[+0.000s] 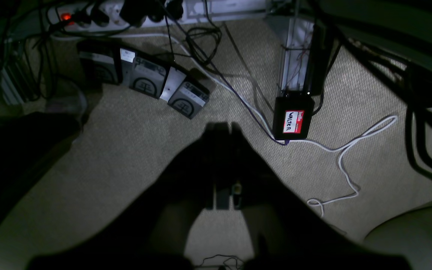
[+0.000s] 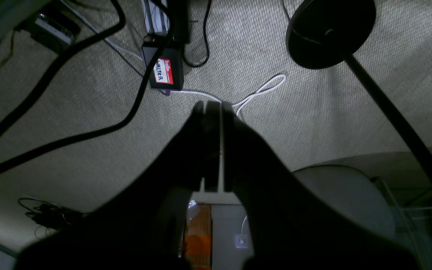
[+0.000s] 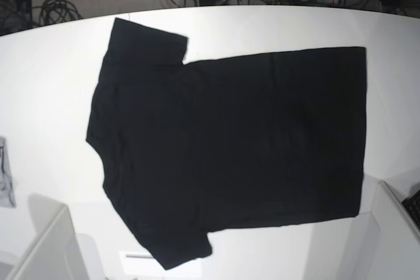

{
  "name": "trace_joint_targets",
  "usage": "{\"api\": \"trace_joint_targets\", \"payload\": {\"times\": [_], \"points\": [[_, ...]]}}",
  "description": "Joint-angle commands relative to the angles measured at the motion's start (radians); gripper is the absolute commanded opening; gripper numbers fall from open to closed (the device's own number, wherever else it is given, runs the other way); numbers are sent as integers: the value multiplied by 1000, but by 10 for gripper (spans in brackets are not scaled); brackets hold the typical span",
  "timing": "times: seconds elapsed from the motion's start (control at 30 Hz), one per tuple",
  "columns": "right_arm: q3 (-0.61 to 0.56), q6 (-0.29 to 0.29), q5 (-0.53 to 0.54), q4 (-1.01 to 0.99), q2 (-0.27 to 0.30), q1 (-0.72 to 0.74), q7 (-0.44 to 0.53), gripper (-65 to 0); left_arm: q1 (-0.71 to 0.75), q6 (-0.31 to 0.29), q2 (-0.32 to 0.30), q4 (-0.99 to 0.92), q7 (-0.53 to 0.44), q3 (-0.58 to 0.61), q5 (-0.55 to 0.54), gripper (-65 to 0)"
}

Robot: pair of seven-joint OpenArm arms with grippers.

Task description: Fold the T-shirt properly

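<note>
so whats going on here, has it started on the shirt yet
Not yet. The T-shirt lies spread flat and unfolded on the white table, plain black side up, collar toward the base view's left. Neither arm touches it: the left gripper and right gripper are both shut and empty, their cameras looking down at carpet and cables off the table.

Open table all round the shirt

The T-shirt point(image 3: 230, 142) lies flat, with bare white table point(image 3: 46, 83) on every side; below both closed grippers, carpet is crossed by cables point(image 2: 69, 82) and a labelled black box point(image 1: 293, 117).
</note>
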Motion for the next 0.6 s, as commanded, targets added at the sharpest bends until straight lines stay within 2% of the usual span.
{"api": "trace_joint_targets", "payload": {"times": [0.0,0.37,0.4,0.47,0.53,0.57], "points": [[-2,-6,-1,0,3,-3,-1,-650,8,4,-1,2,1,0,1,-643],[-2,-4,-4,0,2,-5,-1,-650,6,4,-1,3,1,-2,1,-642],[-2,-4,-3,0,2,-5,-1,-650,6,4,-1,3,1,-2,1,-625],[-2,-4,-1,0,2,-5,1,-650,6,4,-1,3,1,-2,1,-553],[-1,-4,1,0,2,-5,1,-650,8,4,-1,3,1,-2,1,-428],[-1,-4,1,2,2,-5,1,-650,10,4,-1,3,1,-2,1,-387]]}}
